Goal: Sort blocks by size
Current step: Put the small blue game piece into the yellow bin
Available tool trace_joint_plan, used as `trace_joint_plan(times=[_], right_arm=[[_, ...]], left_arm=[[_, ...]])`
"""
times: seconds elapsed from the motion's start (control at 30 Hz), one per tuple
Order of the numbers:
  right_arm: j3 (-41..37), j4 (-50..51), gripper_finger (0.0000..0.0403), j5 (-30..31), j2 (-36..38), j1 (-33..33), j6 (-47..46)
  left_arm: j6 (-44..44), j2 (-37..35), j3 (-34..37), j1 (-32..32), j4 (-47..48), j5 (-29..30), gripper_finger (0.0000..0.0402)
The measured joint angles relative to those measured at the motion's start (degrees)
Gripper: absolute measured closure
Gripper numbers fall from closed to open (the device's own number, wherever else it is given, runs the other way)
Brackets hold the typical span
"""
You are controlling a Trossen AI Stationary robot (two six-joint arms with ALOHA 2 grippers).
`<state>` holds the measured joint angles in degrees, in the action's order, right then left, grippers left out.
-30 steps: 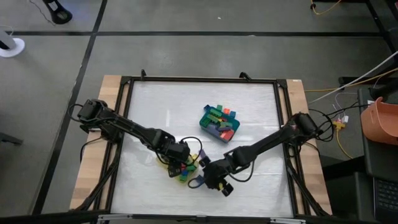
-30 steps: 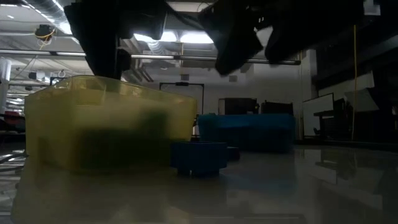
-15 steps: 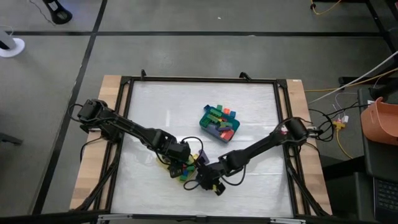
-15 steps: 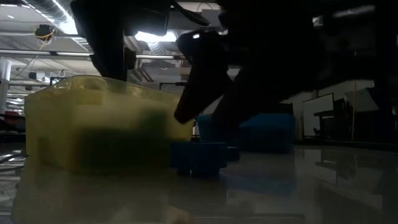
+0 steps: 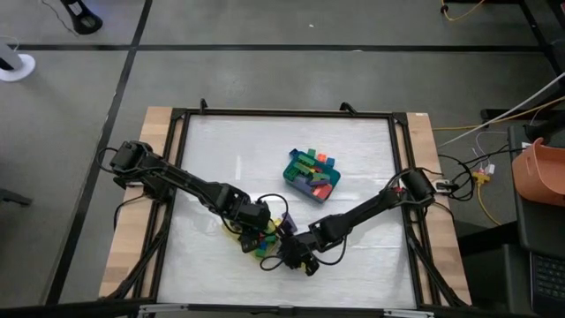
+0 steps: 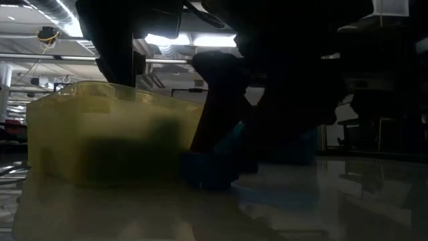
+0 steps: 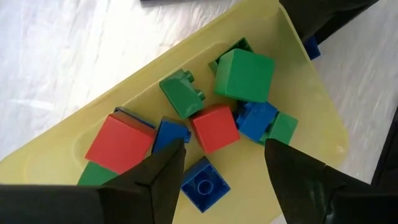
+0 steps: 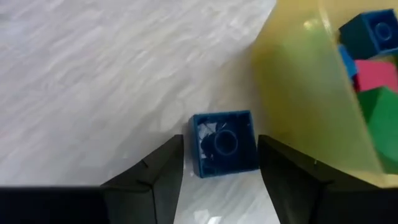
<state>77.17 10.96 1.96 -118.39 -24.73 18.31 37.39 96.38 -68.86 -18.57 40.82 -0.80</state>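
Blue block (image 8: 224,149) on table betw. open right hand (image 8: 219,163) fingers, beside yellow tray (image 8: 298,93).

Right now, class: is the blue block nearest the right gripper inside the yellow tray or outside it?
Outside. The blue block lies on the bare table beside the yellow tray, between the open fingers of the right gripper.

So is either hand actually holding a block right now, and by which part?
Neither. The left hand hangs open above the blocks in the yellow tray; the right hand is open around a blue block on the table, not gripping it.
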Motion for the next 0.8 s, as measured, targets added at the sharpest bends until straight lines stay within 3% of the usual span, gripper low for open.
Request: trace_joint_plan(times=[0.27, 0.8], right_arm=[[0.00, 3.89, 0.0201, -1.57, 0.00, 0.00, -3.55], [0.00, 2.15, 0.0201, -2.59, 0.02, 0.00, -13.82]], left_arm=[[0.13, 0.00, 0.00, 0.00, -0.15, 0.00, 0.0192], [0.13, 0.00, 0.00, 0.00, -1.42, 0.00, 0.0192]])
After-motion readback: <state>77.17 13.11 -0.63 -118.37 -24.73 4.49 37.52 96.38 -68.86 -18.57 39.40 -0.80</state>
